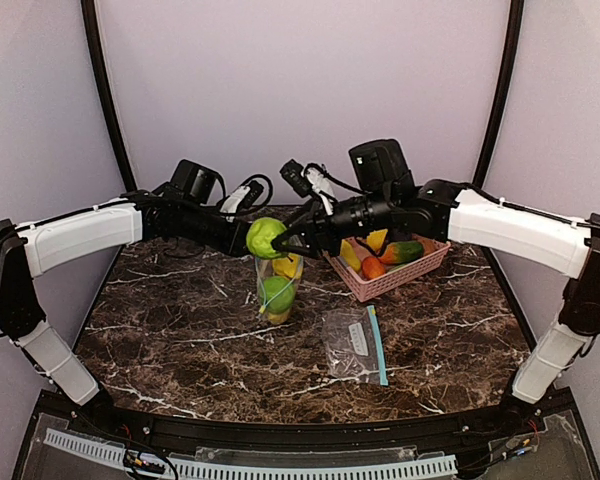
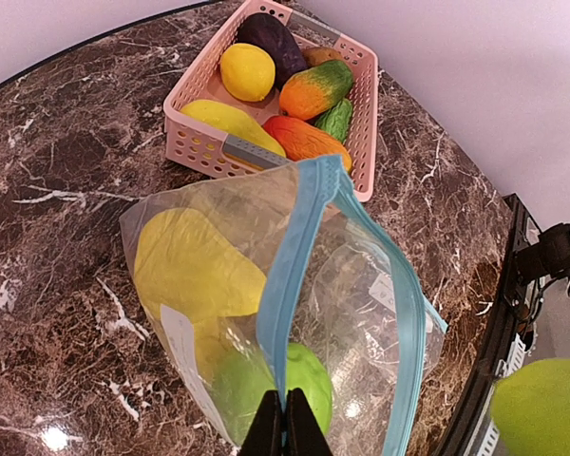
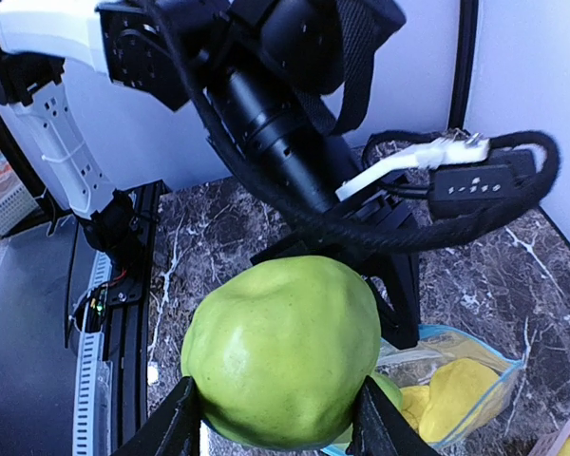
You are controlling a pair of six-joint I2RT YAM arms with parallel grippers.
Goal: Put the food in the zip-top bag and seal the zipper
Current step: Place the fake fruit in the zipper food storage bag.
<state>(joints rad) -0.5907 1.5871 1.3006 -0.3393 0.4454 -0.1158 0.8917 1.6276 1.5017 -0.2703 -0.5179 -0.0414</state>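
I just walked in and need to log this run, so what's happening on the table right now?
The left gripper is pinched shut on the zip-top bag by its blue zipper rim, holding it upright with the mouth open. The right gripper holds a green fruit above that mouth, not yet dropped in. Two yellow pieces and a green piece are inside; several more sit in the pink basket. A second bag lies flat on the table.

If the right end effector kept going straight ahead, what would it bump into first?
Probably the left end effector, which pinches the bag rim just past the green fruit in the right end effector. Depth is unclear; it may miss.
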